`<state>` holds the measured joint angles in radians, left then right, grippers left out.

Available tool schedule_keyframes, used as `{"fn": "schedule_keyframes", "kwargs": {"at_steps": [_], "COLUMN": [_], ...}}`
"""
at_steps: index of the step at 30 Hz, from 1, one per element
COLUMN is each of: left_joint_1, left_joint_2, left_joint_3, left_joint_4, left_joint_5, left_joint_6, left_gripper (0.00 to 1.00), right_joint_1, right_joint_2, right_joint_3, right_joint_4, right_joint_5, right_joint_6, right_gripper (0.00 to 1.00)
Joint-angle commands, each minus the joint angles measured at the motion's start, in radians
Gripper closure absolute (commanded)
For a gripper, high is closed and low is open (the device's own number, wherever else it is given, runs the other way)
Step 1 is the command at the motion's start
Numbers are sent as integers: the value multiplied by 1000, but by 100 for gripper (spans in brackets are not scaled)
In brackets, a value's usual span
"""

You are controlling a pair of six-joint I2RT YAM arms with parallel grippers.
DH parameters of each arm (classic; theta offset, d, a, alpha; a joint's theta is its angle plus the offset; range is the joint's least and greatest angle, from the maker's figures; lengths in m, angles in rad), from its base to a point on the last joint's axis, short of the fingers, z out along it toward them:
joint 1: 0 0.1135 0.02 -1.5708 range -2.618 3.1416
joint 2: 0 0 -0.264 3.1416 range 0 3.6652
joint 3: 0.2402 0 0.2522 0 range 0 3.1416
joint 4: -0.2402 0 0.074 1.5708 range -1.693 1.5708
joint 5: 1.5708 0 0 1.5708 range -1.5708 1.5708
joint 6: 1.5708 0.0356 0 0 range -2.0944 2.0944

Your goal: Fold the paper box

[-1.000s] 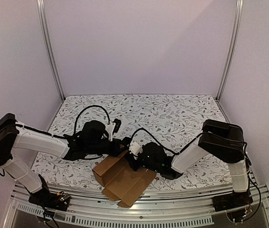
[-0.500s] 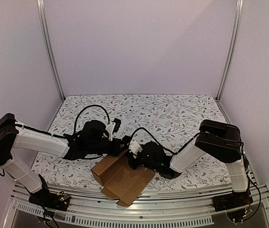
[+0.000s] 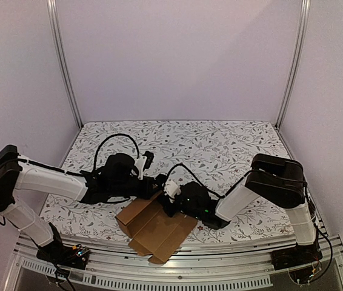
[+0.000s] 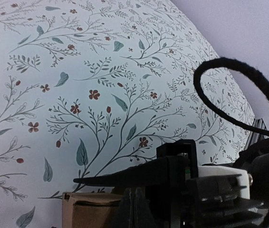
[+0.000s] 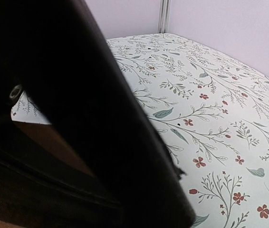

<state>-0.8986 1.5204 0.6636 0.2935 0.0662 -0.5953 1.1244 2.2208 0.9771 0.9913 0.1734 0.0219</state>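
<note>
— what's on my feed right now? a tablecloth (image 3: 220, 145), white, printed with leafy sprigs and small red flowers, lying flat.
— same on mine. plain pale walls (image 3: 177, 60) around it, a left post (image 3: 62, 66) and right post (image 3: 294, 66) of metal at the back corners, a slotted rail (image 3: 220, 267) along the near edge.
</note>
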Motion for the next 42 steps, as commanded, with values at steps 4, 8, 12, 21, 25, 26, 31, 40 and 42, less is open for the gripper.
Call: {"fn": "schedule_keyframes", "kwargs": {"at_steps": [4, 8, 12, 21, 25, 26, 31, 40, 42], "left_joint_1": [-13, -15, -17, -17, -18, -18, -18, -19, -19], "left_joint_2": [-11, -17, -22, -19, -21, -22, -23, -28, -29], "left_joint_3": [1, -2, -2, -2, -2, -1, 1, 4, 4], "left_joint_4": [-68, -71, -74, -74, -77, -78, -83, -93, -93], "left_joint_5": [-10, -10, -14, -15, -16, -17, -20, -25, -24], "left_joint_6": [3, 4, 4, 4, 2, 3, 3, 7, 7], "left_gripper": [100, 100, 100, 100, 100, 100, 100, 100, 100], "right_joint_1": [-4, -3, -4, -3, -4, -3, -3, -3, -2], "right_joint_2": [42, 47, 47, 27, 20, 22, 33, 57, 64], "right_joint_3": [51, 58, 56, 38, 38, 38, 38, 29, 29], "right_joint_4": [21, 26, 28, 55, 62, 63, 59, 51, 48], "right_joint_5": [27, 25, 22, 32, 37, 37, 34, 11, 12], "right_joint_6": [6, 2, 1, 9, 10, 11, 12, 37, 41], "right_gripper": [79, 100, 100, 76, 74, 80, 100, 69, 68]}}
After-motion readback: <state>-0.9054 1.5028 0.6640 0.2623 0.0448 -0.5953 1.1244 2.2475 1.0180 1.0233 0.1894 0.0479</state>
